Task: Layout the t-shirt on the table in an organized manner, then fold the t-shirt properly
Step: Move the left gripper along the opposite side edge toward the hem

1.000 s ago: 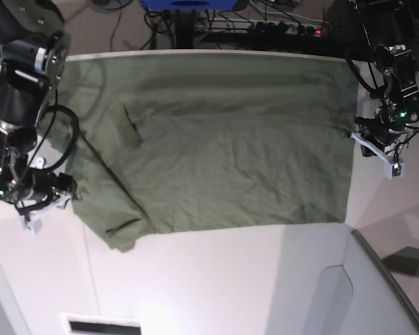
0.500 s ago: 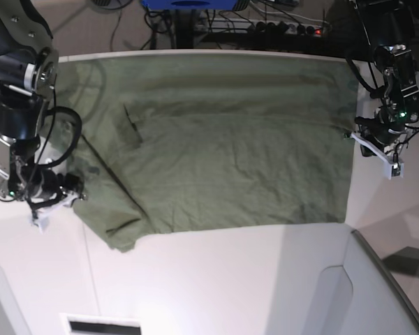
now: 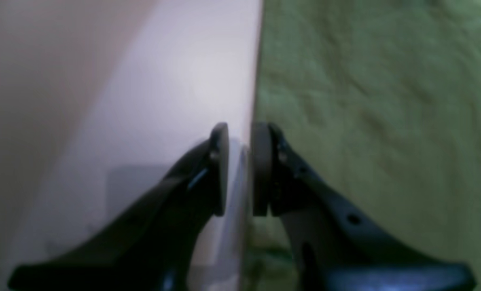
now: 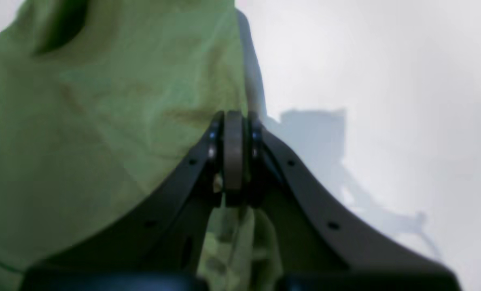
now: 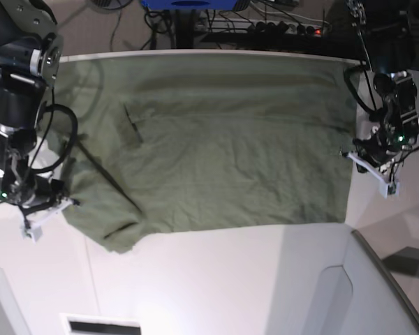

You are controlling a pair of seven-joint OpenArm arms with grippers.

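T-shirt (image 5: 216,139) lay spread on the desk (image 5: 216,279); right end effector (image 4: 234,157) pinched its edge, left end effector (image 3: 240,169) stood slightly apart; tugging might bunch it.

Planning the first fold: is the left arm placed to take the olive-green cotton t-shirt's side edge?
Probably yes: the left gripper straddles the t-shirt edge on the white table, nothing between.

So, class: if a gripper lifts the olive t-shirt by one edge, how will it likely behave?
The t-shirt probably sags rather than holding shape: it lies wrinkled and creased flat on the table. It likely drags, bunching where the right gripper pinches its edge.
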